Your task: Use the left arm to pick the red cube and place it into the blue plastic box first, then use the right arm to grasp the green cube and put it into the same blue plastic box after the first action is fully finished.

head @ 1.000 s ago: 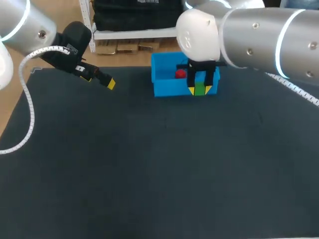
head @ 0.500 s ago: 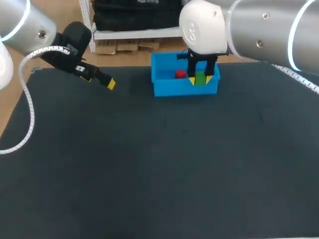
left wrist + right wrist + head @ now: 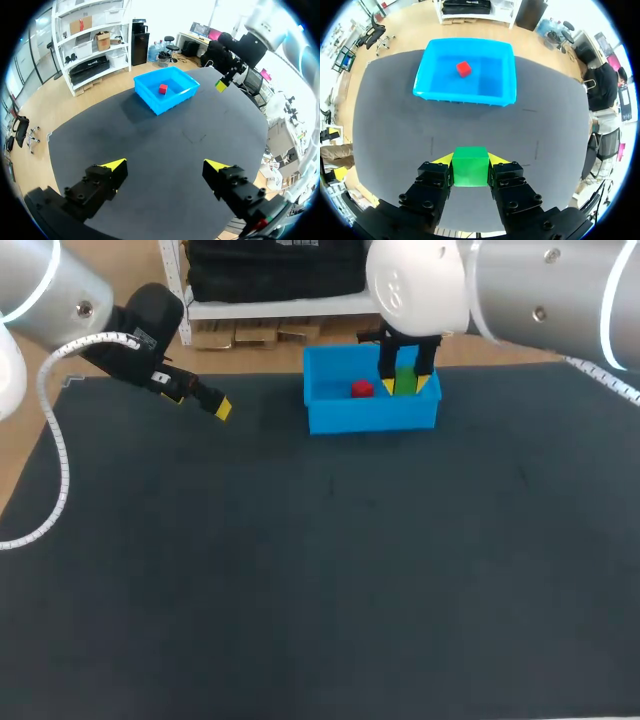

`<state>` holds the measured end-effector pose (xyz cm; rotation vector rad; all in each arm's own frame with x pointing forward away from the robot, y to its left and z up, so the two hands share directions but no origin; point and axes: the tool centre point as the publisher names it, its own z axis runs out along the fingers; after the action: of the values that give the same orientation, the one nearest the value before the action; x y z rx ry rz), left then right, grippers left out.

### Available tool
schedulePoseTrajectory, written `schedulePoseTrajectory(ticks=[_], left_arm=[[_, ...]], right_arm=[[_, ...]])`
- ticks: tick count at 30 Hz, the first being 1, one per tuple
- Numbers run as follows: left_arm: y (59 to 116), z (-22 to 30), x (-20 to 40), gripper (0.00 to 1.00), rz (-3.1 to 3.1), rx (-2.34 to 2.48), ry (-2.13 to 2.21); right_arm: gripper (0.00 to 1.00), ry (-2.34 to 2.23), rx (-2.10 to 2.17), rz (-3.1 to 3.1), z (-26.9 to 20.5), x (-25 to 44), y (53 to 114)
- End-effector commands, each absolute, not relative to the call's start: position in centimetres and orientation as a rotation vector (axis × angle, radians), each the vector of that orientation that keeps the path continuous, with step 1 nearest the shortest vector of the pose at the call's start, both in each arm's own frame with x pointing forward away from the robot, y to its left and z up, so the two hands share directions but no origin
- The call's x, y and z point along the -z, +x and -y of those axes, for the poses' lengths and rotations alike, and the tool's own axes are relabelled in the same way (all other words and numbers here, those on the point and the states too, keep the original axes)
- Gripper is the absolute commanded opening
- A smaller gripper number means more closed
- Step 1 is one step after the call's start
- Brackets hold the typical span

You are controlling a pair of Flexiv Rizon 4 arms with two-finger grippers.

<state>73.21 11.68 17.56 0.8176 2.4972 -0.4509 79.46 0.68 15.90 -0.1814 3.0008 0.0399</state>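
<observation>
Right hand [image 3: 404,388], clamped on the green cube [image 3: 470,167]: center it over the blue box [image 3: 372,418] before you release.

two cubes [image 3: 362,389] [image 3: 404,381], one box [image 3: 370,420], two tools [image 3: 167,167] [image 3: 470,159]

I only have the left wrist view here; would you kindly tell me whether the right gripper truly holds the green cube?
Observer: Yes. In the right wrist view the right gripper has both fingers touching the green cube between them.
Operator: Thank you. Is it over the blue plastic box?
Observer: Seemingly not yet. In that view the blue plastic box lies ahead of the fingers, with dark table behind the cube.
</observation>
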Motion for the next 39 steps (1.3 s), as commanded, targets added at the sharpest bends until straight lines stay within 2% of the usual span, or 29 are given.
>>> schedulePoseTrajectory(ticks=[1, 11, 39], left_arm=[[73.2, -11.7, -17.5, 1.00, -2.494, 0.453, 0.817], [73.2, -11.7, -17.5, 1.00, -2.494, 0.453, 0.817], [73.2, -11.7, -17.5, 1.00, -2.494, 0.453, 0.817]], right_arm=[[0.00, -0.173, -0.101, -2.942, -0.2, -16.7, 79.0], [0.00, -0.177, -0.271, -2.750, -0.8, -18.1, 80.4], [0.00, -0.259, -0.297, -2.597, -1.7, -20.1, 86.0]])
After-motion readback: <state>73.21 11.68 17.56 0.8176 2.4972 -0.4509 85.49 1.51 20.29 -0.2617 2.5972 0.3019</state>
